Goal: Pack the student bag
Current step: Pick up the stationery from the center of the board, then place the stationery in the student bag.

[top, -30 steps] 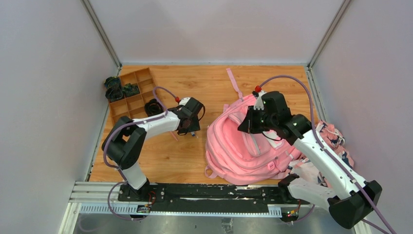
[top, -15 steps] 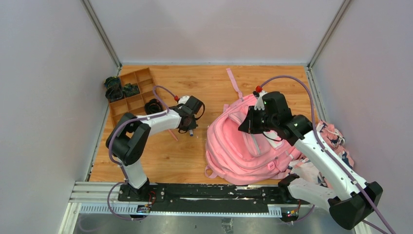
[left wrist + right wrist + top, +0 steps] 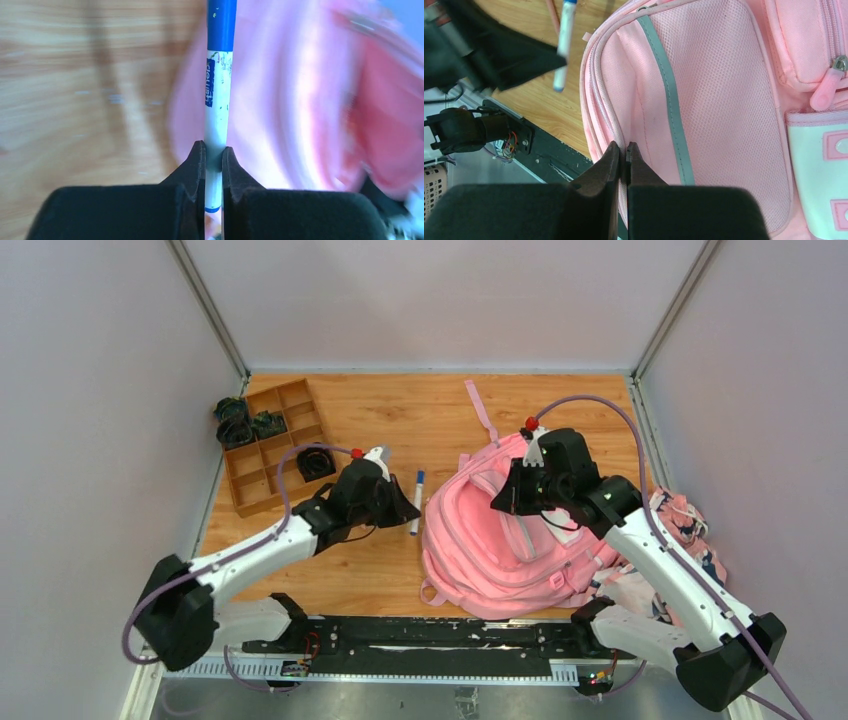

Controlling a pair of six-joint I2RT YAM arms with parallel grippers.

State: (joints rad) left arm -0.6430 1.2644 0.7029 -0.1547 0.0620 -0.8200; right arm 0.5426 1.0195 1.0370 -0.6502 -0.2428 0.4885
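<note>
My left gripper [image 3: 214,150] has its jaws pressed together on a slim blue-and-white marker pen [image 3: 218,90], which sticks out past the fingertips. My right gripper [image 3: 623,150] is pinched closed on a piped seam of the student bag [image 3: 714,100], a large pink fabric backpack, beside its grey strip. The bag lies on the right half of the wooden table [image 3: 400,410], with the pen just beside its left edge. A brown divided wooden tray [image 3: 262,483] sits at the far left.
</note>
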